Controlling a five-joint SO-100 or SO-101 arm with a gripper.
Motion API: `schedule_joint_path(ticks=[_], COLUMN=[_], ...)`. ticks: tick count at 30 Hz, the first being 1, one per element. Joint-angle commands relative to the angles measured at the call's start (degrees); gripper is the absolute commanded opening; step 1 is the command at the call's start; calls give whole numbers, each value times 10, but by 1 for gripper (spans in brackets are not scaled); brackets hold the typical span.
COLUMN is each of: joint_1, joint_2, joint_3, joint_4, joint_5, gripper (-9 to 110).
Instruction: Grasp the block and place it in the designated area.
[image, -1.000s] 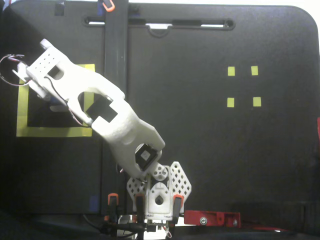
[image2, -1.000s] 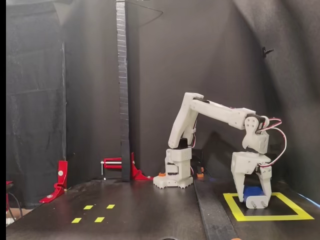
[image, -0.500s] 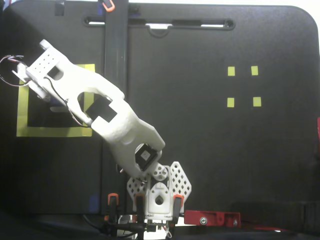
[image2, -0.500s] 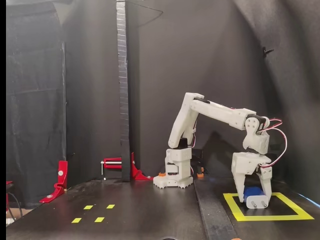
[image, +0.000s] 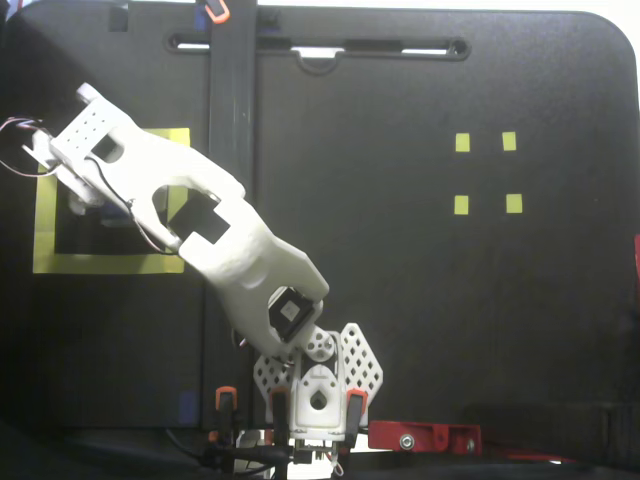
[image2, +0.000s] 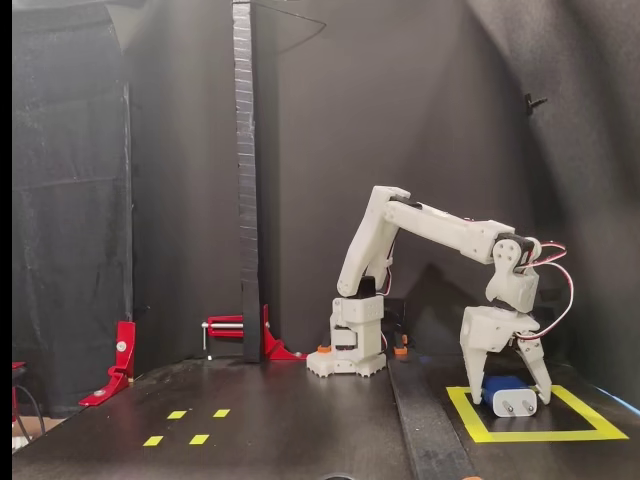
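Black counter (image2: 280, 420); white arm (image2: 430, 225) reaches over the designated area (image2: 520, 434), a yellow tape frame. Tool (image2: 508, 388) hangs with fingers spread, straddling the block (image2: 505, 384), not pinching it. Block lies on the counter inside the frame, white end face toward the side camera

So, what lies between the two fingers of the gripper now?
The block, resting inside the designated area; the open gripper straddles it in a fixed view.
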Motion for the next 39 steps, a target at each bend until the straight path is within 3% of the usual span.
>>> schedule_joint_path(ticks=[1, 17, 39], joint_1=[-2, 11, 40], joint_2=[14, 59, 234], joint_3=[-1, -4, -62], joint_4=[4, 18, 149], joint_5=[-5, -11, -25], gripper=[39, 39, 39])
